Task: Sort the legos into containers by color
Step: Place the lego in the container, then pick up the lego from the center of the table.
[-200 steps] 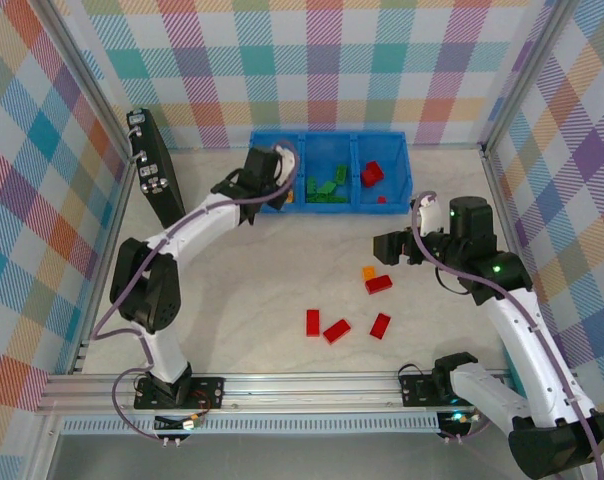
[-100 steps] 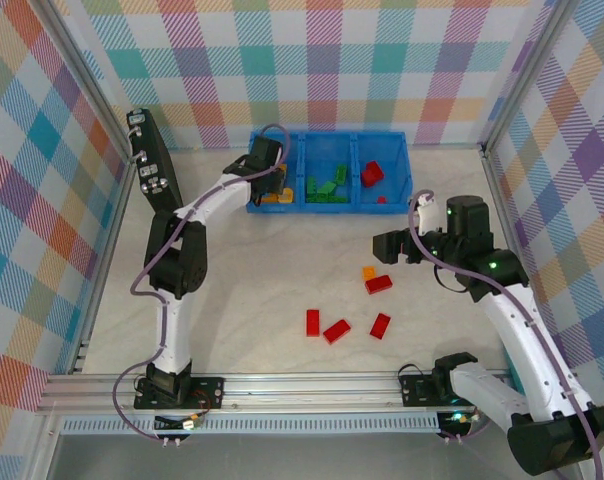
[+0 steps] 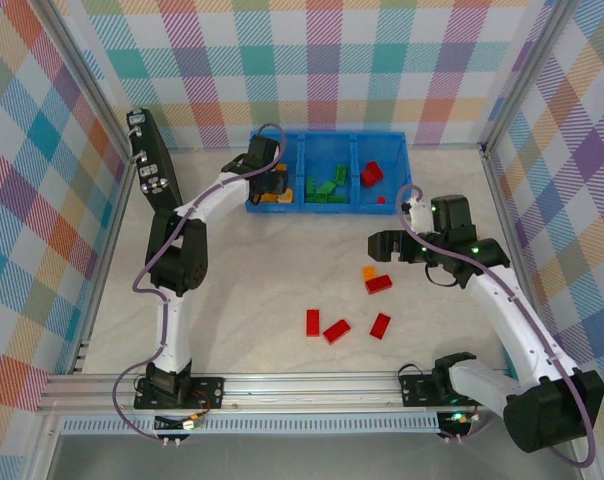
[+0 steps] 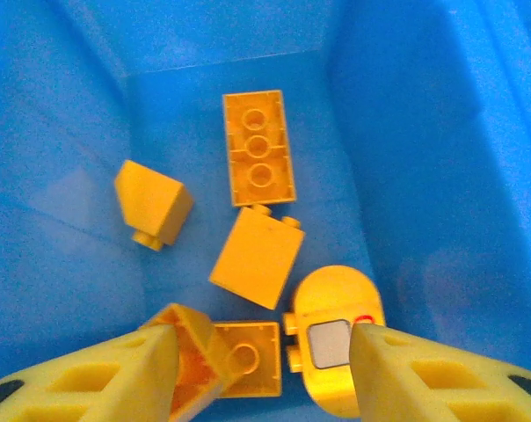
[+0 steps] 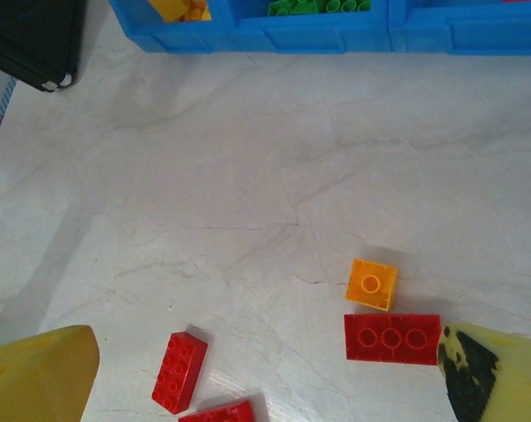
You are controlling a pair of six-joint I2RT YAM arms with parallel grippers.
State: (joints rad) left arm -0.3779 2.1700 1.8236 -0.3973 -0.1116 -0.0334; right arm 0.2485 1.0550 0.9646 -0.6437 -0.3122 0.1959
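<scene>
My left gripper [image 3: 272, 185] hangs inside the left compartment of the blue bin [image 3: 328, 207]. In the left wrist view its jaws [image 4: 261, 352] stand open over several yellow-orange legos [image 4: 258, 148]. One yellow-orange brick [image 4: 191, 360] leans against the left finger [image 4: 116, 374], and the right finger is clear of it. Green legos [image 3: 327, 187] lie in the middle compartment and red ones [image 3: 371, 174] in the right. My right gripper [image 3: 380, 246] is open above the table, just beyond a small orange brick [image 5: 371, 284] and a red brick [image 5: 391, 338]. Three more red bricks [image 3: 336, 331] lie nearer the front.
A black slab-like device [image 3: 152, 165] leans at the left wall, and its corner [image 5: 28, 40] shows in the right wrist view. Metal frame rails border the table at the left, right and front. Pale bare tabletop [image 3: 262, 260] lies between the bin and the loose bricks.
The left gripper swung over the left compartment and its jaws opened, letting a yellow-orange brick go. The right gripper sank slightly.
</scene>
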